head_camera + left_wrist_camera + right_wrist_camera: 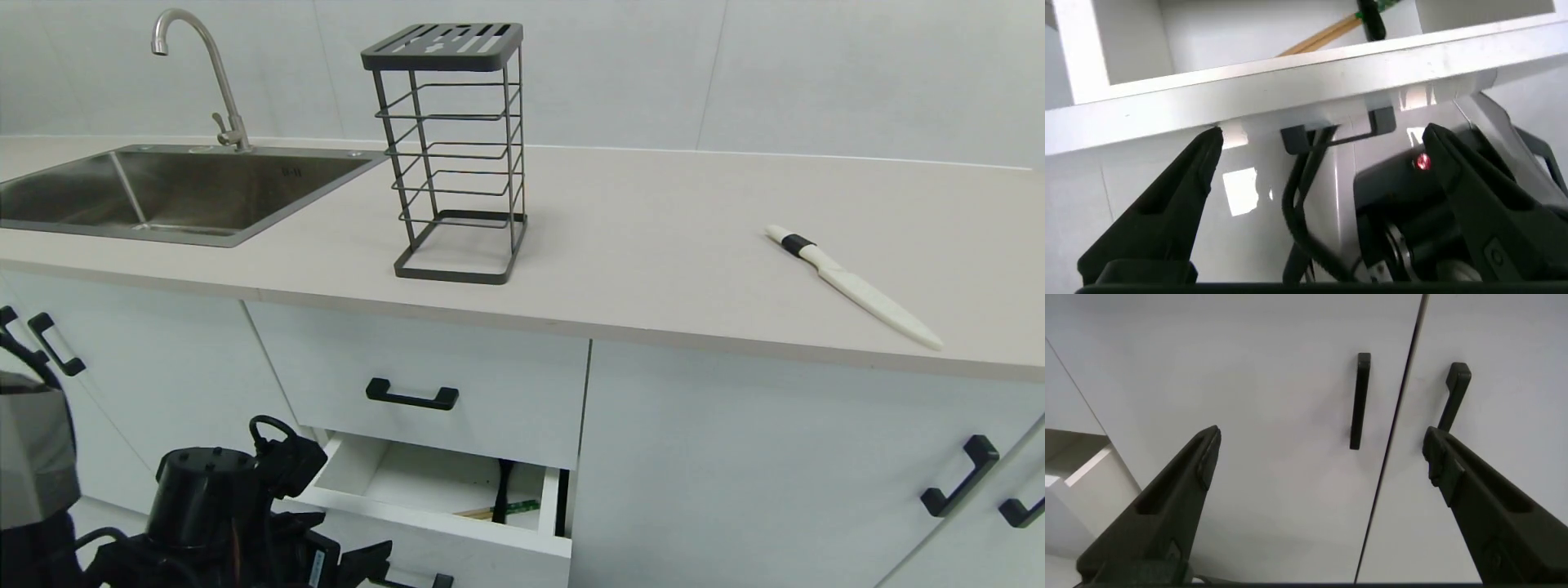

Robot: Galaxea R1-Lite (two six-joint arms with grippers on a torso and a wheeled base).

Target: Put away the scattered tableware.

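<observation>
A white knife (853, 286) with a black band on its handle lies on the right of the countertop (653, 237). Below the counter, the lower drawer (457, 541) stands pulled out. Inside it lie wooden chopsticks (1319, 39) and a dark utensil (502, 486). My left gripper (1323, 147) is open, just in front of the drawer's black handle (1339, 132), with a finger on either side of it and not touching. My left arm (212, 498) sits low beside the drawer. My right gripper (1323, 449) is open and holds nothing, facing two white cabinet doors.
A black wire rack (457, 155) stands mid-counter. The steel sink (204, 188) and faucet (204, 73) are at the left. The upper drawer's handle (412, 396) is above the open drawer. Two vertical black door handles (1360, 400) (1454, 392) face the right gripper.
</observation>
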